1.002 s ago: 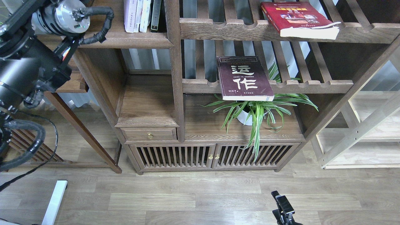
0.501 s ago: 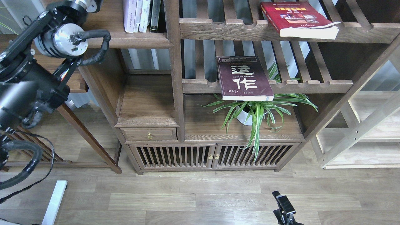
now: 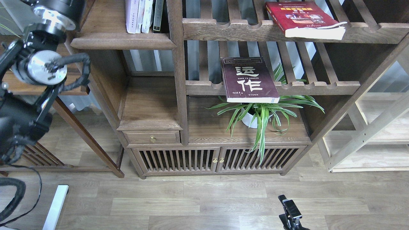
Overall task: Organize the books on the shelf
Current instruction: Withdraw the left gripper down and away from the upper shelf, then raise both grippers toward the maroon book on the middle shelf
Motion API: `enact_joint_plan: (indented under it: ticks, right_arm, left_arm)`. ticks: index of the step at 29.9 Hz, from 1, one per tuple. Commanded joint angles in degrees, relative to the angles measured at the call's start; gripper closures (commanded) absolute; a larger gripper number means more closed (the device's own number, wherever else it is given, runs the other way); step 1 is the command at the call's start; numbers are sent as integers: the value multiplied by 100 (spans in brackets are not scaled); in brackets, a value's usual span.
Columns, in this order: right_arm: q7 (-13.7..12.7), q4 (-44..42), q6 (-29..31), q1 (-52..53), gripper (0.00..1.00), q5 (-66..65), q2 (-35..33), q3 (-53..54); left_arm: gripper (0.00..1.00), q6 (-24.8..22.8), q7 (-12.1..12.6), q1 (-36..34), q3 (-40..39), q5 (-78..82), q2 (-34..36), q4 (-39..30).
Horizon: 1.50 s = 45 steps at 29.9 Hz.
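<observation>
A pale lavender-white book stands upright among a few other spines on the dark shelf, a solid board with a rounded front edge, at the top left. The maroon book with white characters lies flat on the middle slatted rack, its front end sticking out over the rail. The thick red book lies flat on the upper slatted rack. My left arm rises along the left edge, and its far end leaves the frame at the top. My right gripper shows small and dark at the bottom, over the floor.
A potted spider plant stands under the maroon book. Below the shelf are an open cubby, a small drawer and slatted cabinet doors. A pale wooden frame stands at right.
My left arm has swung left, away from the shelf's front edge. The books and the right gripper have not moved.
</observation>
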Motion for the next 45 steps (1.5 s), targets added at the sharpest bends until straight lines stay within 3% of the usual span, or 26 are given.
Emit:
enact_joint_plan:
  ticks: [1, 3, 7, 18, 21, 26, 31, 45]
  right_arm:
    - [46, 94, 0, 1, 1, 66, 87, 84]
    - [73, 226, 0, 1, 1, 171, 157, 120]
    - [55, 253, 0, -25, 1, 189, 140, 68]
    - [-50, 841, 0, -43, 1, 303, -730, -372]
    - [11, 982, 0, -26, 4, 452, -765, -311]
    - [20, 1193, 0, 45, 6, 602, -616, 181]
    - [-68, 1237, 0, 53, 1, 602, -905, 251]
    - [-59, 1465, 0, 150, 0, 593, -1055, 296]
  left_arm:
    - [1, -628, 45, 289, -126, 1, 79, -135]
    - [1, -1147, 98, 324, -143, 10, 263, -109]
    - [1, -1658, 90, 456, -152, 1, 475, -135]
    - [0, -3257, 151, 869, -837, 1, 607, -179]
    - [1, -3263, 213, 1185, -934, -17, 563, -267]
    - [1, -3263, 90, 1651, -978, -105, 362, -363]
    - [0, -3263, 239, 1994, -978, -105, 229, -390]
    - [0, -3263, 239, 2970, -1145, -114, -421, -381]
